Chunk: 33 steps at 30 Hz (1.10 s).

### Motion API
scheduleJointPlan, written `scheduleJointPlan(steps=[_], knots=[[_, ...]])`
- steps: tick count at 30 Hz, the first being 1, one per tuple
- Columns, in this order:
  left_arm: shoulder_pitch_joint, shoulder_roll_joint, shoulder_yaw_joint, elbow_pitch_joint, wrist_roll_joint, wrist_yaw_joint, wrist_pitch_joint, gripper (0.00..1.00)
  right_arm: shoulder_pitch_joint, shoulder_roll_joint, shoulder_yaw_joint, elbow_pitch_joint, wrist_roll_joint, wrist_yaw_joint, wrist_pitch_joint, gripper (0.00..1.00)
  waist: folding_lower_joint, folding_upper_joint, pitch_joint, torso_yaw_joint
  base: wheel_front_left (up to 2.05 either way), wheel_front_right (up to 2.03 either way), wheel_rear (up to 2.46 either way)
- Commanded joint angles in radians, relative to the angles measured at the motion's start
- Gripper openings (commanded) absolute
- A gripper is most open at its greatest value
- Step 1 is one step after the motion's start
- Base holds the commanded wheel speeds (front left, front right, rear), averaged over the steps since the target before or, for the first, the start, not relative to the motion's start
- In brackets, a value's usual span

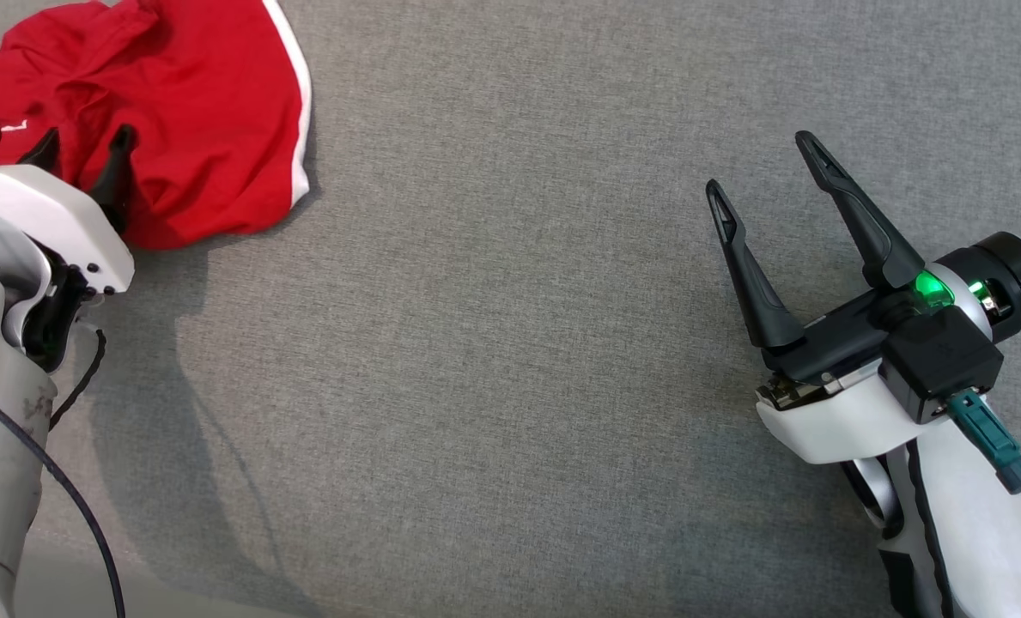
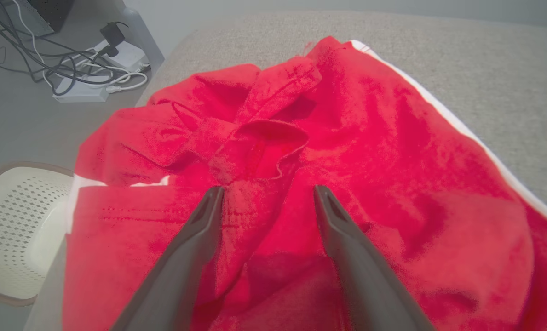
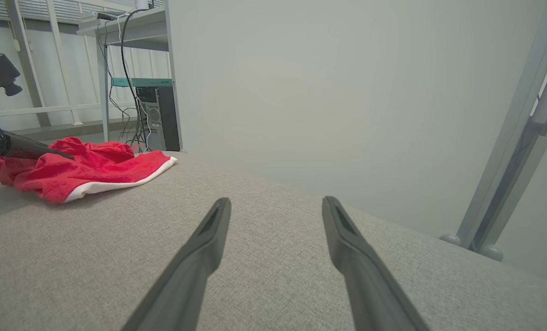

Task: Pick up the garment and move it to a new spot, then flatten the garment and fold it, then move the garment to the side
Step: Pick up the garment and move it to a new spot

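Garment (image 1: 209,112), red with a white trim, lies crumpled at the far left corner of a grey fabric-covered surface (image 1: 510,360), with 2 grippers spread open.

The left gripper (image 1: 87,137) hangs over the near left part of the heap, its 2 dark fingers wide apart with red folds between them and nothing pinched; whether the tips touch the cloth cannot be told. The right gripper (image 1: 759,163) is well apart from the garment at the near right, over bare grey fabric, its fingers also wide and holding nothing. The white trim runs along the garment's right edge. In the left wrist view a pale perforated basket (image 2: 20,230) sits on the floor below the surface's edge, and a white power strip (image 2: 94,69) with tangled cables lies beyond.
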Motion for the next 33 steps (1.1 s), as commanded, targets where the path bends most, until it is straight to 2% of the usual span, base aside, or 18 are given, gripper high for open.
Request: scheduleJointPlan(steps=[1,11,12,13,19,25,26,30,33], knots=[[-0.027,0.009,-0.024,0.014,-0.036,-0.001,0.021,1.00,-0.006,-0.004,-0.002,-0.005,-0.006,0.000,0.000,1.00,0.0000,0.0000,0.007,-0.008,0.00,0.00,0.00],[-0.059,0.044,-0.195,0.083,-0.187,-0.001,0.151,1.00,-0.020,-0.001,0.020,-0.002,-0.001,0.000,0.000,1.00,0.0000,0.0000,0.024,-0.028,0.00,0.00,0.00],[-0.060,0.045,-0.204,0.092,-0.203,-0.001,0.161,0.34,-0.020,0.001,0.020,-0.001,-0.001,0.000,0.000,1.00,0.0000,0.0000,0.025,-0.029,0.00,0.00,0.00],[-0.061,0.047,-0.214,0.095,-0.217,-0.001,0.169,0.00,-0.019,0.001,0.021,0.000,-0.002,0.000,0.000,1.00,0.0000,0.0000,0.025,-0.030,0.00,0.00,0.00],[-0.076,0.076,-0.253,0.111,-0.262,-0.001,0.106,0.00,-0.017,0.007,0.016,0.008,0.005,0.000,0.000,1.00,0.0000,0.0000,0.006,-0.031,0.00,0.00,0.00],[-0.095,0.077,-0.254,0.149,-0.262,-0.001,-0.076,0.00,-0.001,0.020,-0.003,0.026,0.024,0.000,0.000,1.00,0.0000,0.0000,-0.055,-0.028,0.00,0.00,0.00],[-0.095,0.077,-0.254,0.149,-0.262,-0.001,-0.076,0.00,-0.001,0.020,-0.003,0.026,0.024,0.000,0.000,1.00,0.0000,0.0000,-0.055,-0.028,0.00,0.00,0.00],[-0.101,0.069,-0.259,0.154,-0.245,-0.001,-0.216,0.00,0.012,0.035,-0.013,0.042,0.037,0.000,0.000,1.00,0.0000,0.0000,-0.115,-0.034,0.00,0.00,0.00],[-0.084,0.048,-0.272,0.114,-0.212,-0.001,-0.282,0.00,0.036,0.049,-0.028,0.053,0.049,0.000,0.000,1.00,0.0000,0.0000,-0.185,-0.044,0.00,0.00,0.00]])
